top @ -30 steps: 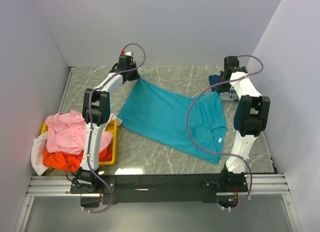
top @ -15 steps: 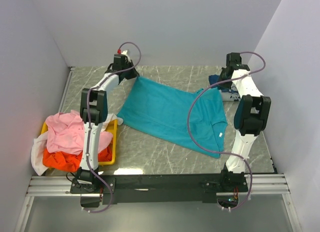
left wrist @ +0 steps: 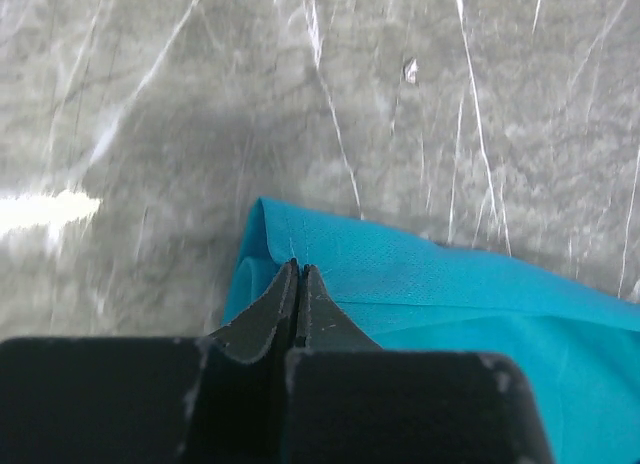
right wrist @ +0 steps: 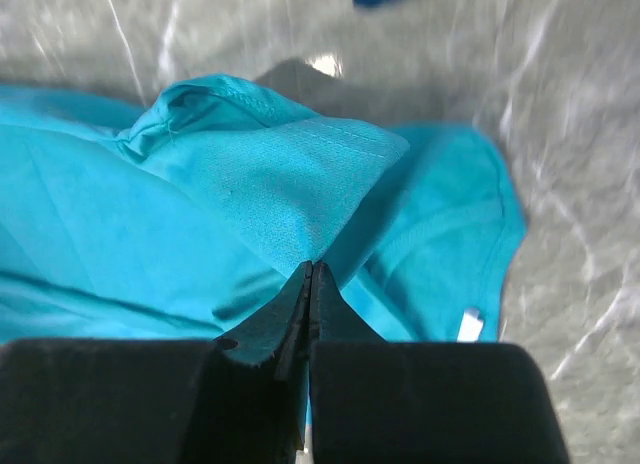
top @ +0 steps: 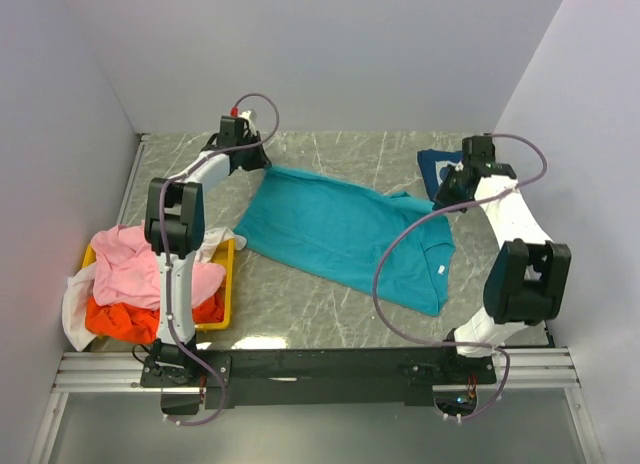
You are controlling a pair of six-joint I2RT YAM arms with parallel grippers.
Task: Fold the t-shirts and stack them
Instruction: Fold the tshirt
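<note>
A plain teal t-shirt (top: 340,229) lies spread across the middle of the table, collar end at the near right. My left gripper (top: 262,165) is shut on its far left corner, low over the table; the left wrist view shows the jaws (left wrist: 298,267) pinching the folded teal edge (left wrist: 420,284). My right gripper (top: 446,196) is shut on a raised fold of the teal cloth (right wrist: 290,174) at the shirt's far right; the jaws (right wrist: 310,267) are closed on it. A navy t-shirt (top: 436,164) lies just behind the right gripper.
A yellow plastic tray (top: 228,282) at the near left holds a heap of pink (top: 135,264), orange (top: 120,319) and white (top: 72,306) tees. Walls close in the table on the left, far and right sides. The arm bases stand on a rail at the near edge.
The left gripper has moved only a little and the right gripper nearer, its elbow swinging out to the right. The teal shirt between them is spread about as wide as before.
</note>
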